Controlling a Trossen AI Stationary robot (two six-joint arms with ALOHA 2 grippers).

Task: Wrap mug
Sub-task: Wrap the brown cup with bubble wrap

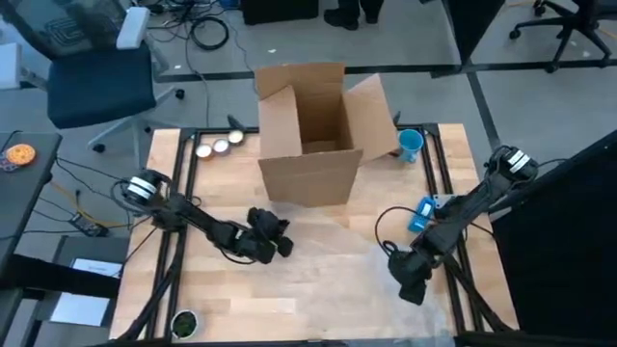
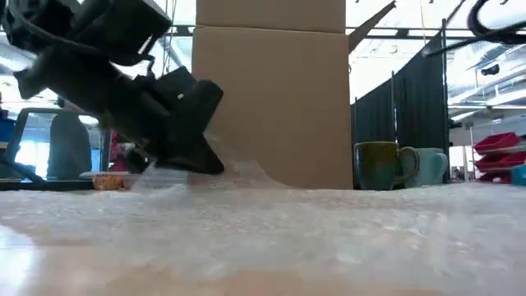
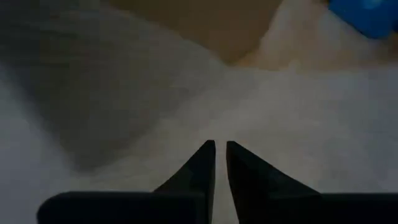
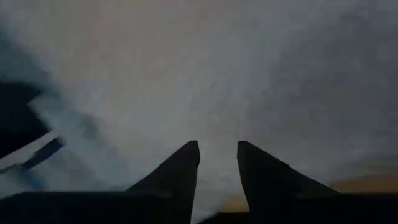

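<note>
On my feed the wooden table (image 1: 193, 289) carries a sheet of bubble wrap (image 1: 328, 265) spread across its middle, and behind that an open cardboard box (image 1: 313, 135). My left gripper (image 1: 281, 238) is down at the near edge of the box, its fingers (image 3: 205, 165) pinched almost together on a raised fold of the wrap. My right gripper (image 1: 413, 287) sits low on the wrap's opposite side, well apart from the left one; its fingers (image 4: 183, 168) stand slightly parted with wrap between them, and I cannot tell whether they grip it. The green mug (image 2: 378, 165) stands upright beyond the right gripper, beside the box's far corner, with a light-blue cup (image 1: 410, 145) just beside it.
</note>
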